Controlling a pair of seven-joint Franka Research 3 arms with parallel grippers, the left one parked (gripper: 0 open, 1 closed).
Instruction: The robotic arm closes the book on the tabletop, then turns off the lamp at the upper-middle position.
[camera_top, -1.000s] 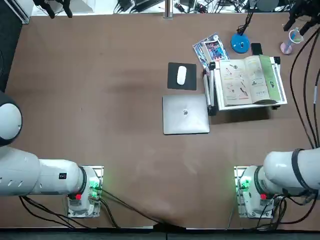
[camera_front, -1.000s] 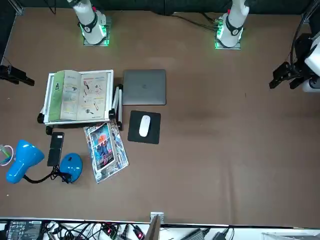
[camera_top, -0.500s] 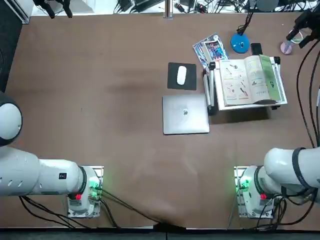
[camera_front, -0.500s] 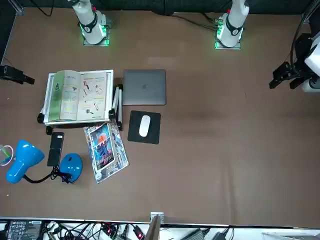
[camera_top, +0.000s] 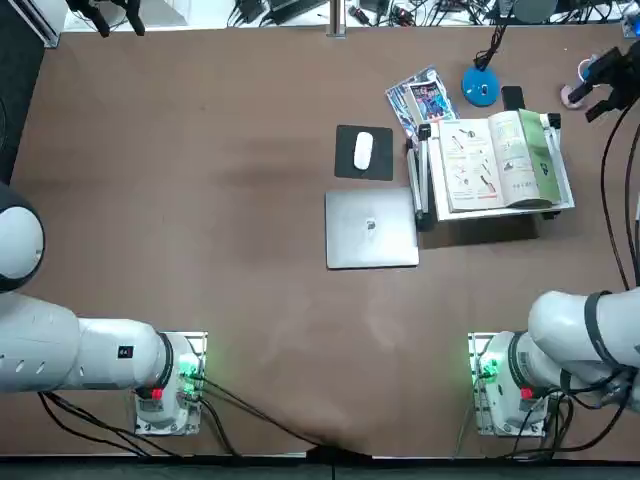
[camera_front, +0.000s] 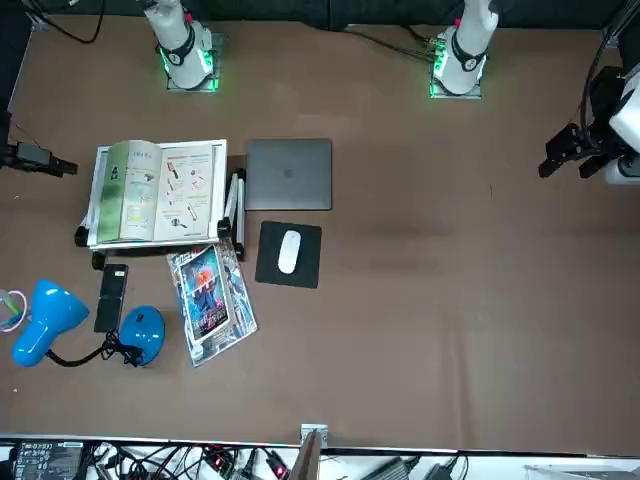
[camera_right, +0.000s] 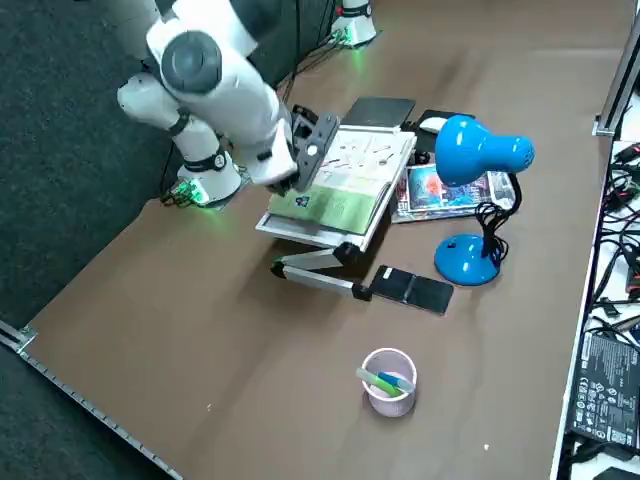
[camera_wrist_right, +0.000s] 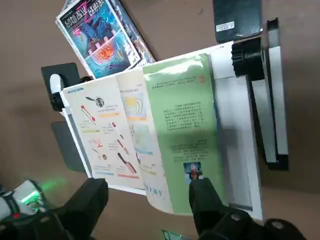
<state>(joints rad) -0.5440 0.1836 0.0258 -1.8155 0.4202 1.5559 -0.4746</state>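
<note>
We see the book (camera_wrist_right: 150, 135) lying open on a white stand (camera_right: 300, 235), its white pages and green flap facing up. In our right wrist view, the right gripper (camera_wrist_right: 150, 205) has its two fingers spread wide, with nothing between their tips. It hangs near the book's green side, well apart from the lamp.

The lamp (camera_right: 465, 260) stands upright on the table (camera_right: 250, 400), its blue base beside a black phone (camera_right: 411, 289) and its blue head bent over on the black stem. We find a comic (camera_front: 212, 300) between the stand and the lamp's base, and a cup (camera_right: 390, 381) holding pens, apart from the stand. A closed laptop (camera_top: 371, 229) rests beside the stand, and a white mouse (camera_top: 363, 151) sits on a black pad (camera_top: 345, 170).
</note>
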